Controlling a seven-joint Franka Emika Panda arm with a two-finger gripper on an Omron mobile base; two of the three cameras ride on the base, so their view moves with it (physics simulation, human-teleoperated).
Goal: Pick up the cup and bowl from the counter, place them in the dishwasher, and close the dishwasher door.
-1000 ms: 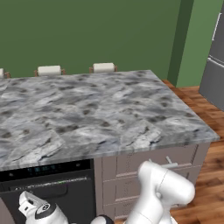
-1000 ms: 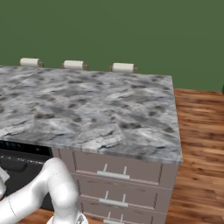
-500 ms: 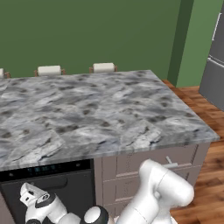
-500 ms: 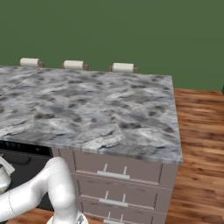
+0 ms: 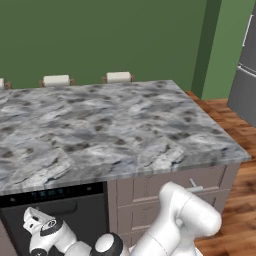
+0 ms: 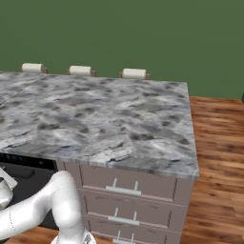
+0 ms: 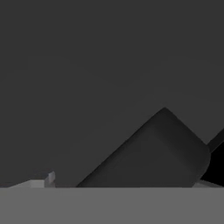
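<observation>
Green walls back a kitchen island whose tabletop [image 5: 110,125] is a large slab of grey-and-white marbled stone, smooth and flat, with a squared edge. Three pale stool backs [image 5: 118,77] show beyond its far edge. Under the slab sit taupe drawer fronts [image 6: 128,183] with silver bar handles; warm wood planks cover the floor [image 6: 214,143].

The dishwasher [image 5: 55,191] is built in beneath the slab, at the left of the drawers. Its dark control strip carries small teal lights. The dishwasher door [image 5: 75,220] is a flat, plain black panel and appears upright against the cabinet front. Neither cup nor bowl lies on the visible stone, so both are judged to be already inside.

The arm is folded low, with the hand directly in front of the door. In the hand view, dark grey panel [image 7: 87,65] fills most of the field, and one dark, rounded shape rises at the bottom. The fingers stand wide and hold nothing.

Step in hand: judged to be the door closure, at or near completion. The next move calls for confirming the door is fully seated, then drawing the hand clear.
</observation>
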